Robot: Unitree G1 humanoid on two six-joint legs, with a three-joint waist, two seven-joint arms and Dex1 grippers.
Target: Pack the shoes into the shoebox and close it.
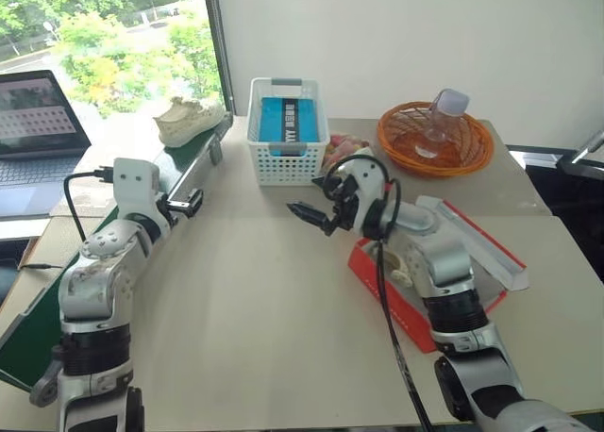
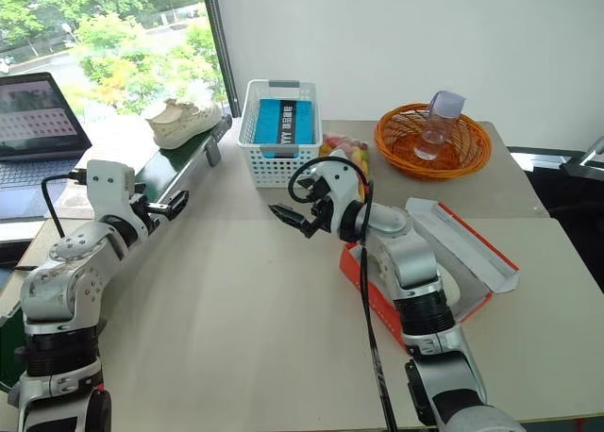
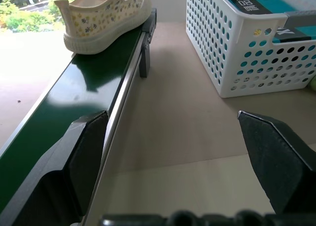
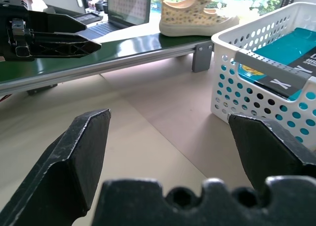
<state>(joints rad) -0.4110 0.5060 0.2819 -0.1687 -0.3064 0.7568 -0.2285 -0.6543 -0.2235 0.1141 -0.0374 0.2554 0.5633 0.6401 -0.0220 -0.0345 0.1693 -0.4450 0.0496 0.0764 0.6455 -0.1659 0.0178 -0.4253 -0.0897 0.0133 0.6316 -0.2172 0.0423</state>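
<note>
One cream shoe with a small flower print stands on the far end of a green conveyor belt. The red shoebox lies open at the right, its lid folded back. My right forearm crosses over it. A pale shape lies inside, mostly hidden. My left gripper is open beside the belt's edge, well short of the shoe, with nothing between its fingers. My right gripper is open over the table's middle, pointing toward the belt and holding nothing.
A white lattice basket with a blue package stands at the back centre. Behind the right gripper lies a colourful packet. An orange wicker basket holds a clear bottle. A laptop sits far left beyond the belt.
</note>
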